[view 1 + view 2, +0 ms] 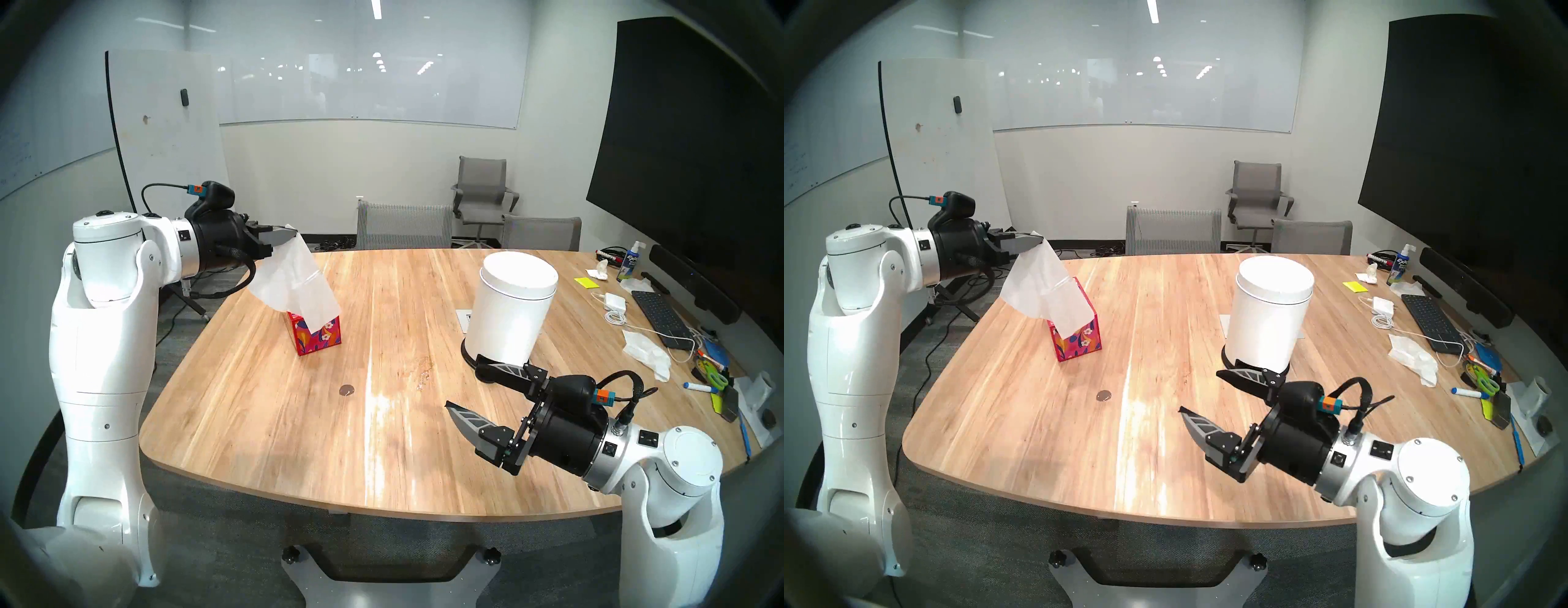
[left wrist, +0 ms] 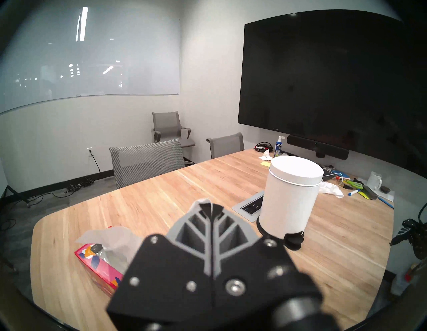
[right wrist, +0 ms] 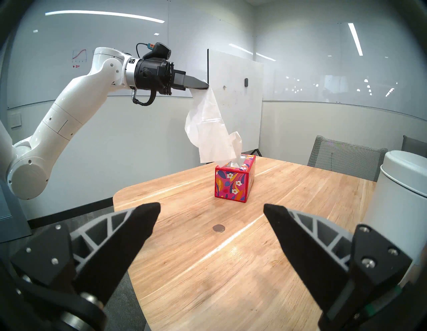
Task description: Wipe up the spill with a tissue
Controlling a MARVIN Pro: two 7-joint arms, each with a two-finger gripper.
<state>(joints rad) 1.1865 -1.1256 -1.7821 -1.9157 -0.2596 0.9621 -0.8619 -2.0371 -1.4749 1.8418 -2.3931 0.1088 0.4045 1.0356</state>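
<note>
Left pincer (image 1: 292,235) is gripping the tissue (image 1: 297,284) above the box (image 1: 316,335); right pincer (image 1: 462,382) is gaping; spill (image 1: 347,389) is awaiting wiping.

- Small round dark brown spill (image 1: 347,389) sits on bare light wood table (image 1: 263,424); open tabletop all round it, nothing in the way from above or from 6 o'clock.
- Red floral cardboard tissue box (image 1: 316,337) stands at its 11 o'clock, well apart.
- Thin white tissue sheet (image 1: 297,284) hangs over that box.
- White cylindrical lidded bin (image 1: 511,310) blocks 2 o'clock; clutter beyond it along the table's edge at 3 o'clock.
</note>
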